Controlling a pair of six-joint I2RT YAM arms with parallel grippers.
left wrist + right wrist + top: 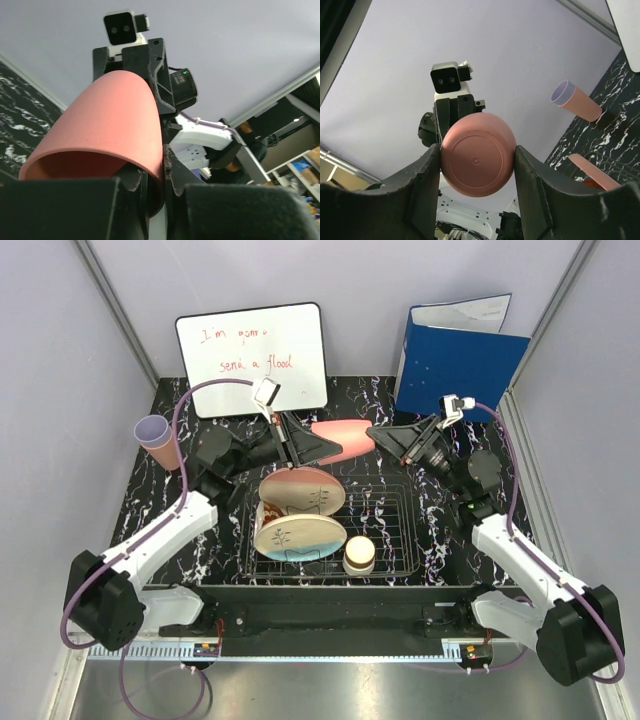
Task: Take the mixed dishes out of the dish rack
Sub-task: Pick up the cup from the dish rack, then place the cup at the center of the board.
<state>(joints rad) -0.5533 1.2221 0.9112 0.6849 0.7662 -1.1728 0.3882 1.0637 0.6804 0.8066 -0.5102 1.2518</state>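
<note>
Pink cup hangs sideways at upper centre, over the rack's far edge. The left gripper pinches its rim wall and the right gripper clamps its base. If either lets go too soon, it could drop onto the plates.

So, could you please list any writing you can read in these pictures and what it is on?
"I'm" plus a scrawled word I cannot read: whiteboard, top line, red marker.
"send a flood": whiteboard, second line.
No text legible on the blue folder.
</note>
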